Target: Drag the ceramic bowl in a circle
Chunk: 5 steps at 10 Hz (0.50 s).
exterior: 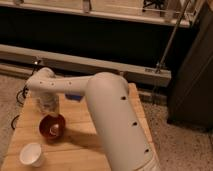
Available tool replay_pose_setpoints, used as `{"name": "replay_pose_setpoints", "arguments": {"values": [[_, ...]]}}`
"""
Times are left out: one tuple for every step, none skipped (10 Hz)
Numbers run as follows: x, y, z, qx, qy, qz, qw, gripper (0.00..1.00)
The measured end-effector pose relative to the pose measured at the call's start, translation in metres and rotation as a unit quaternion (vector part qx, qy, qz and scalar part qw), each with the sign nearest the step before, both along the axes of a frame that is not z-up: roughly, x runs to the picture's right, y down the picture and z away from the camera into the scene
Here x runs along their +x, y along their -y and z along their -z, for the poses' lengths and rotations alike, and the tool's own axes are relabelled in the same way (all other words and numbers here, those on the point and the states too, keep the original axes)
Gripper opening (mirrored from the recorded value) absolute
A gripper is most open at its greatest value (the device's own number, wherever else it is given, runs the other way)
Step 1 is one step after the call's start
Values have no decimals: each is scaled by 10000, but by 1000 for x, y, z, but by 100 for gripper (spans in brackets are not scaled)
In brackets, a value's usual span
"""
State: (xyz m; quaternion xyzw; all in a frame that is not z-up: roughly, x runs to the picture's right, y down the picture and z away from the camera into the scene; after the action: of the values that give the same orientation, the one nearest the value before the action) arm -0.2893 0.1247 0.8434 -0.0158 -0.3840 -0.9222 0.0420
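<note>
Pale wooden desk (90, 145), dark rail wall behind. Ceramic bowl (52, 126) at desk's left, near white cup (31, 154); pincer (54, 115) closed on bowl's rim. Mid-drag, I judge; next sweep needs a steady grip, clear of cup.

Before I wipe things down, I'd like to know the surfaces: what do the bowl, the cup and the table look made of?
The ceramic bowl looks like glazed ceramic: glossy reddish-orange inside, darker rim. The white cup is matte, perhaps paper or plastic. The table looks like pale wood, with plank lines showing. The hand reaches down to the bowl, shut on its rim.
</note>
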Motion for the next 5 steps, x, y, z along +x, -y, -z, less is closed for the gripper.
{"name": "replay_pose_setpoints", "arguments": {"values": [[10,14,-14,32,-141,-106,9998,0],[29,28,-30,41,-353,-272,9990,0],[52,37,-40,40,-578,-424,9974,0],[76,42,-47,26,-823,-569,9950,0],[109,44,-53,3,-1136,-707,9910,0]]}}
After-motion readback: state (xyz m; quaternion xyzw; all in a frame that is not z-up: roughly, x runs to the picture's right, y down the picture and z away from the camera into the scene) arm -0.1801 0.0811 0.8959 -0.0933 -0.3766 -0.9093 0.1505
